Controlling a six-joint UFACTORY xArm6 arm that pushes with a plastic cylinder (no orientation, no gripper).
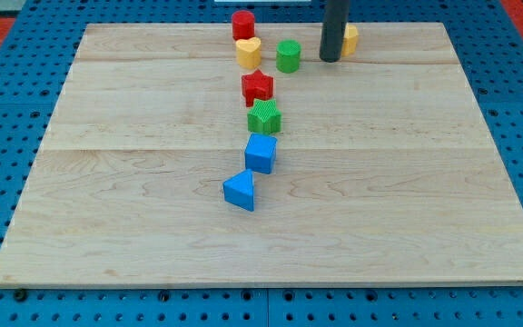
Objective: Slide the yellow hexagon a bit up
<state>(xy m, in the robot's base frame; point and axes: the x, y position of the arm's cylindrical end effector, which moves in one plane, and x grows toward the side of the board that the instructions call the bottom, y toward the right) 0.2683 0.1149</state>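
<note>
The yellow hexagon (350, 38) sits near the view's top edge of the wooden board, right of centre, partly hidden behind my rod. My tip (330, 59) rests on the board just left of and slightly below the hexagon, touching or nearly touching it. A green cylinder (288, 56) stands to the tip's left.
A red cylinder (242, 24) and a yellow heart (249, 52) lie at top centre. Below them run a red star (257, 86), a green block (264, 117), a blue cube (261, 153) and a blue triangle (240, 191). The board's top edge (398, 24) is close behind the hexagon.
</note>
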